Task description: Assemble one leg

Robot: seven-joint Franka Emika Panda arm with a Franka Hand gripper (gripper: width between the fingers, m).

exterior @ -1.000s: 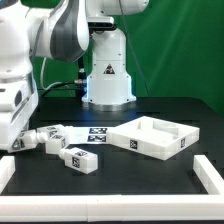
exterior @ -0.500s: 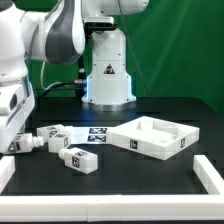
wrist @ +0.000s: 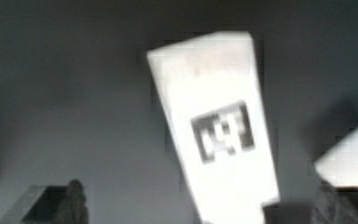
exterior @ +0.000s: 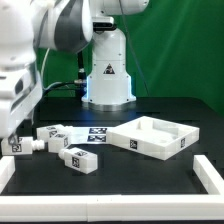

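Several white legs with black-and-white tags lie at the exterior view's left: one at the far left (exterior: pixel 24 146), two side by side (exterior: pixel 55 137), and one nearer the front (exterior: pixel 80 158). My gripper (exterior: pixel 13 138) is low over the far-left leg, mostly hidden behind the arm's own white body. In the wrist view that leg (wrist: pixel 211 120) lies lengthwise and runs down between my two dark fingertips (wrist: pixel 60 205), which stand apart on either side of it. The gripper (wrist: pixel 202 205) is open and holds nothing.
The large white tray-like piece with a raised rim (exterior: pixel 150 147) sits at the middle right. The marker board (exterior: pixel 98 133) lies flat behind the legs. A white rail (exterior: pixel 110 191) borders the table's front and right. Another white piece (wrist: pixel 345 160) shows at the wrist view's edge.
The arm has shifted a little and risen slightly over the far-left leg. That leg has shifted and turned a little; the other legs and the tray have not moved.
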